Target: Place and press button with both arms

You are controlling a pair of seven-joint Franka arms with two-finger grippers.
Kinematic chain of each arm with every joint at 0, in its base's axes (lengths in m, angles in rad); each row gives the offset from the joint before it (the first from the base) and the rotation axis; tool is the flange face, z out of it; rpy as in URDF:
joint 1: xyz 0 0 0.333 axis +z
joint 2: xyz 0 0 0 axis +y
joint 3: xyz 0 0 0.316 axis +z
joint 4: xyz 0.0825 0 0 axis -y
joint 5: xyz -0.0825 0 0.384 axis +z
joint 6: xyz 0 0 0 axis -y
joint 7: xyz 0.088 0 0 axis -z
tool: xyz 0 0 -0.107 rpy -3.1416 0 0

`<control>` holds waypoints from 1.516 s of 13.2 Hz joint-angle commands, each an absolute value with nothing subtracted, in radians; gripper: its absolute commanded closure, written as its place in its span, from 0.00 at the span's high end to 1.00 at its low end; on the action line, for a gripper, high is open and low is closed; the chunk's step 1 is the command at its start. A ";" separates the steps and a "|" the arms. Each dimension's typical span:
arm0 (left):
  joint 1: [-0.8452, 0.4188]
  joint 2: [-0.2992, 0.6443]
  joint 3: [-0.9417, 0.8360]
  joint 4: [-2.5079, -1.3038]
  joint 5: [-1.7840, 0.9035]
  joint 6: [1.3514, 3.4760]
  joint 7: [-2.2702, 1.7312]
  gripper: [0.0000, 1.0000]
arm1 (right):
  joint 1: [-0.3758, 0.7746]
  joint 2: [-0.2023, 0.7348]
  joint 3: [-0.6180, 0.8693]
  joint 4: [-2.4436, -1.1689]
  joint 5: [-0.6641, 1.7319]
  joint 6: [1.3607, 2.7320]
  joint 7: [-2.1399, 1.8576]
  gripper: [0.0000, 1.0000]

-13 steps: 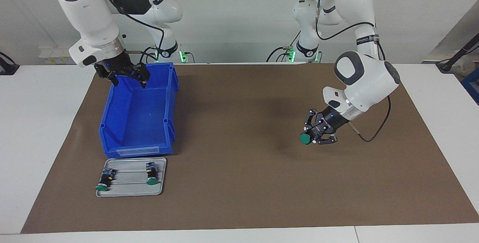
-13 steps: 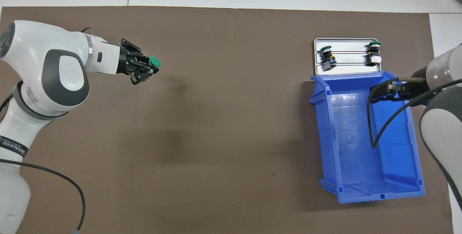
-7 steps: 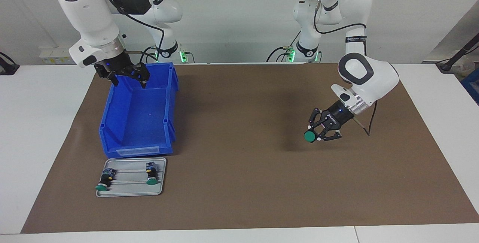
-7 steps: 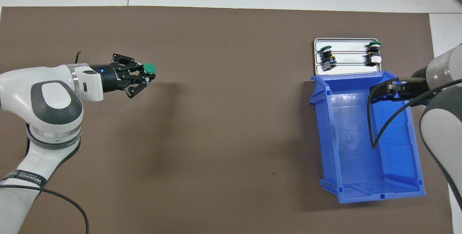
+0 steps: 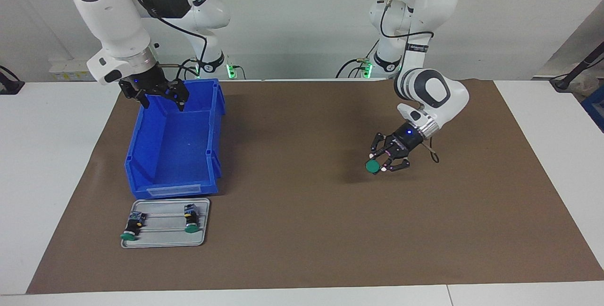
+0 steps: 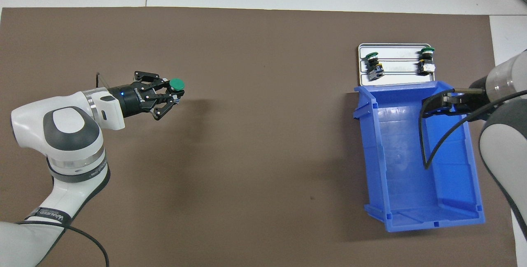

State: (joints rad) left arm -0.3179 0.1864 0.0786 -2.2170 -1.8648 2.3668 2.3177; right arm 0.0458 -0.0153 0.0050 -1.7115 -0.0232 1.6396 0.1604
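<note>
Both arms (image 5: 113, 18) are glossy white, built of rounded segments with dark grey caps and black bands at the joints; silver rings sit at the wrists. A black band with white lettering wraps the left arm's (image 6: 61, 143) forearm. Black cables loop along each arm, and green lights glow at the bases. The right gripper (image 5: 163, 101) and left gripper (image 5: 388, 161) are black linkwork, each with a small blue light.

The button (image 5: 373, 167), with its round green cap tipped sideways, hangs clamped in the left gripper (image 5: 383, 165) above the bare brown mat, toward the left arm's end of the desk.
</note>
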 commanded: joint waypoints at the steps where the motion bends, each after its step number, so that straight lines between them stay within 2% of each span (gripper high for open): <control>1: -0.356 0.184 0.090 -2.276 -2.062 2.321 2.509 0.00 | 0.038 -0.017 0.011 -1.712 -0.023 1.637 0.137 1.00; 6: -0.379 0.209 0.091 -2.368 -2.262 2.160 2.735 0.00 | 0.038 -0.017 0.011 -1.712 -0.023 1.637 0.137 1.00; 20: -0.388 0.183 0.094 -2.516 -2.306 2.068 2.892 0.00 | 0.038 -0.017 0.011 -1.712 -0.023 1.637 0.137 1.00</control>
State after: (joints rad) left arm -0.3880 0.2156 0.0843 -2.4686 -2.2674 2.0930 2.7545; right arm 0.0458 -0.0153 0.0050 -1.7115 -0.0232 1.6396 0.1604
